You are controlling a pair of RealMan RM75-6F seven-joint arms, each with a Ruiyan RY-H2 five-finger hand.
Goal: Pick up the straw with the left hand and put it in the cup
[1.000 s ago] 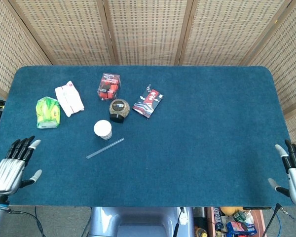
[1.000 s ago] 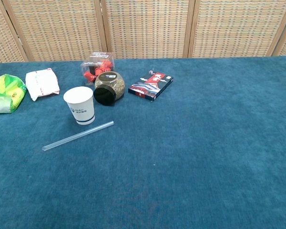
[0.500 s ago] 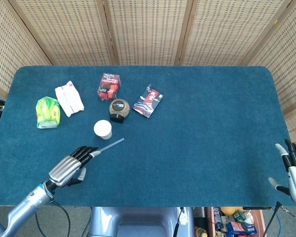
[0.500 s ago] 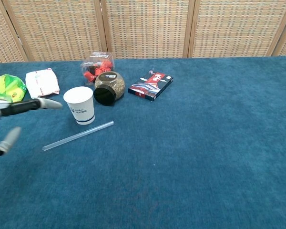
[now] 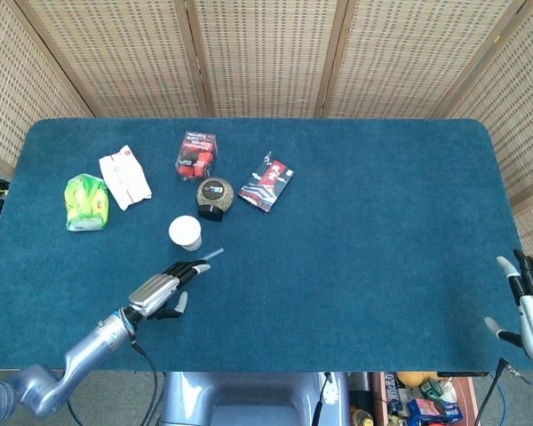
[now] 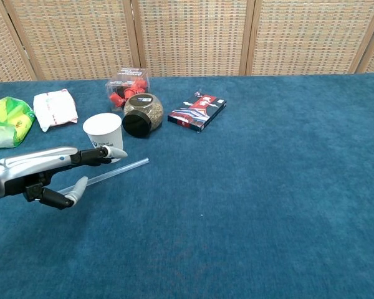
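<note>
1. The left hand hangs over the near-left part of the blue surface, reached in from the near-left corner; it grasps nothing, its fingers stretched out flat and apart, thumb spread to the near side.
2. The straw lies flat on the surface just near of the cup, running from near-left to far-right; in the head view only its far-right end shows beyond the fingertips.
3. In the chest view the fingers lie above the straw's middle and the thumb on its near side; whether they touch it cannot be told.
4. The white paper cup stands upright, mouth open, just far of the hand.
5. Far of the cup lies a jar on its side, black lid toward the near side, with a clear box of red pieces just behind it.
6. A flat red-and-black packet lies to the right of the jar.
7. On the far-left lie a white packet and a green bag, side by side.
8. The right hand sits at the near-right edge, off the surface, released, fingers up and apart.
</note>
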